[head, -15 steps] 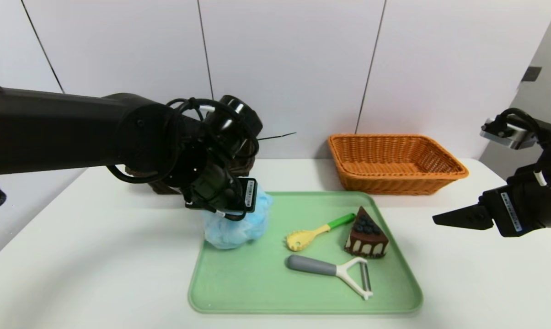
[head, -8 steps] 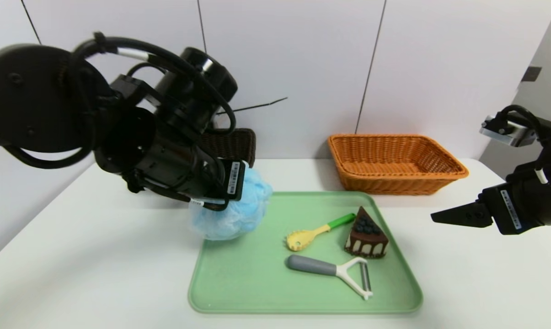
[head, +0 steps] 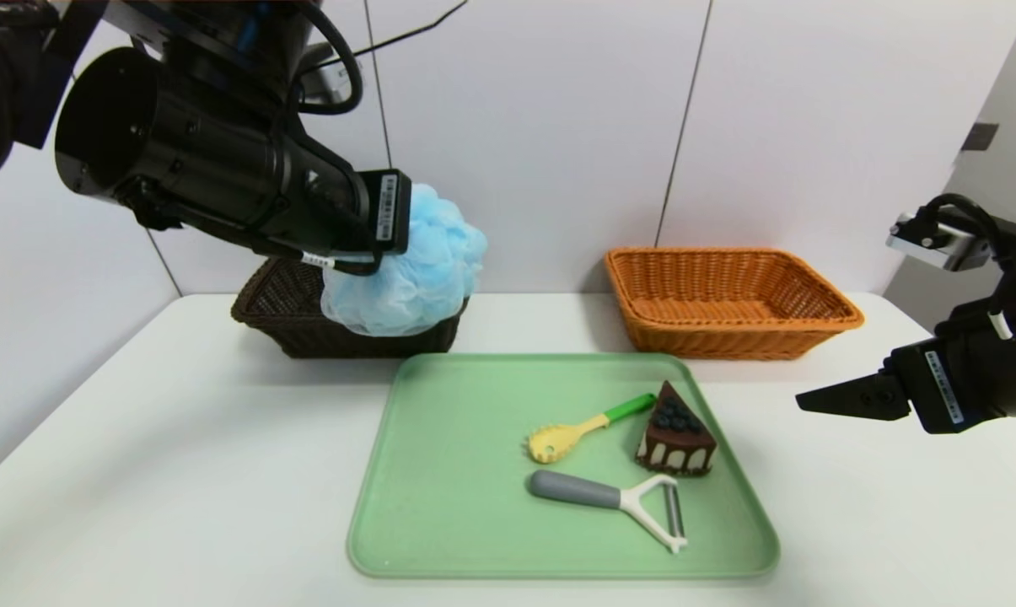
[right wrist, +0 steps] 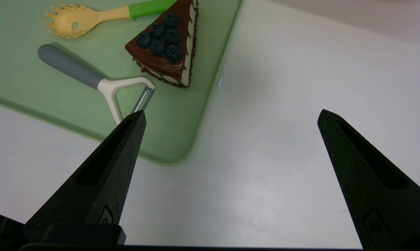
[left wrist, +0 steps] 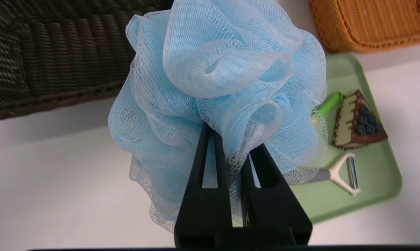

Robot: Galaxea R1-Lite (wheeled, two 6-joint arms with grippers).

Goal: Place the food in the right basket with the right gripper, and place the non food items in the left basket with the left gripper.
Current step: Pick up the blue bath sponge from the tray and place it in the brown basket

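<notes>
A: Left gripper [left wrist: 227,139] — state?

B: Jaws pinched nearly together on the blue mesh bath puff [head: 406,261]. Netting bulges out past both fingers; the puff hangs clear of table and tray, fully carried.

A: Where is it relative to the left basket [head: 288,316]?

B: In the head view the puff sits in front of the dark wicker basket's near-right portion, overlapping its rim line. The left wrist view shows the basket's woven wall beyond the puff and off to one side, with white table [head: 179,472] directly beneath. My read: the puff is not yet over the basket opening. The opening lies ahead of the gripper and slightly toward the robot's left.

A: So the coming move?

B: Likely a carry forward and a little left until the puff clears the near rim, then release. The puff is round and soft, so no long axis to align; only the rim clearance matters. A loose skirt of netting could snag the wicker.

A: Right gripper [head: 845,398]?

B: Parked over bare table to the right of the green tray [head: 440,523], jaws spread wide, holding nothing.

A: Left on the tray?

B: Chocolate cake slice [head: 674,434] near the right edge, closest to the right arm; yellow pasta fork [head: 579,432] and peeler [head: 613,499] beside it. Orange basket [head: 731,299] stands behind.
</notes>
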